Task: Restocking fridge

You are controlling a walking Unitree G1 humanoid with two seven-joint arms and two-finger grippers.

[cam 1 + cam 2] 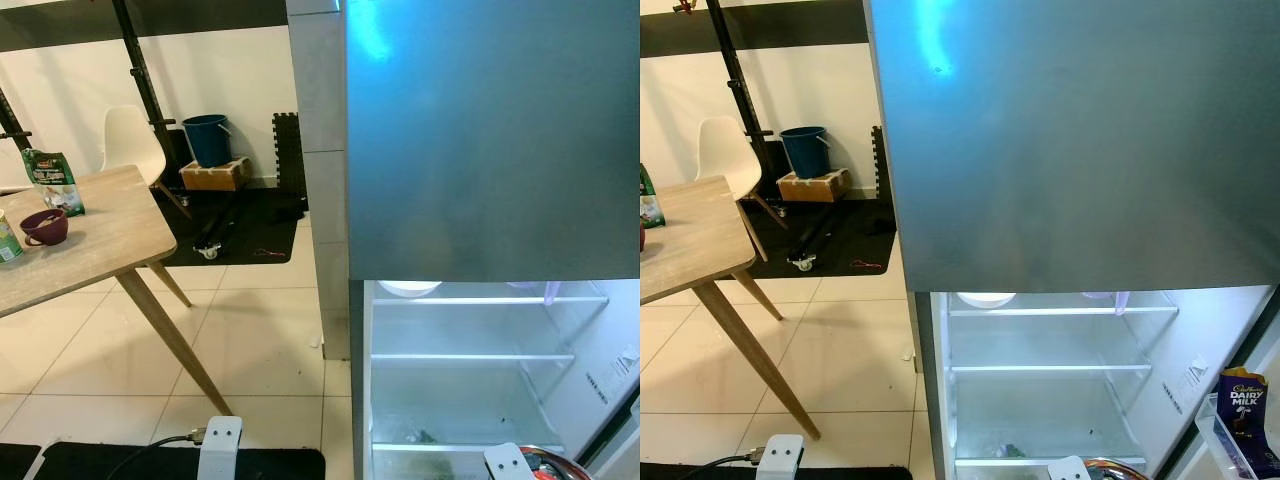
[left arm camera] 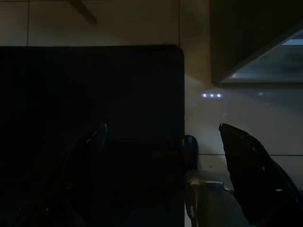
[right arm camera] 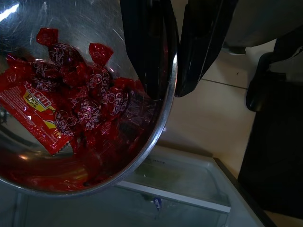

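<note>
The fridge [image 1: 480,150] stands before me with its lower compartment open and lit; its glass shelves [image 1: 470,357] are mostly bare, and a white dish [image 1: 410,288] rests on the top one. My right gripper [image 3: 175,61] is shut on the rim of a steel bowl [image 3: 28,184], one finger inside and one outside. Red wrapped sweets [image 3: 85,109] and a red sachet [image 3: 33,116] lie in the bowl. The bowl's rim [image 1: 1110,467] peeks in low, in front of the bottom shelf. My left gripper [image 2: 163,142] hangs open over a black mat [image 2: 94,94].
A wooden table [image 1: 90,235] at the left carries a maroon cup [image 1: 44,226], a green packet [image 1: 52,180] and a container. Behind it are a white chair [image 1: 130,140], a blue bucket [image 1: 207,138] and a box. A Dairy Milk bar [image 1: 1244,405] stands in the door rack.
</note>
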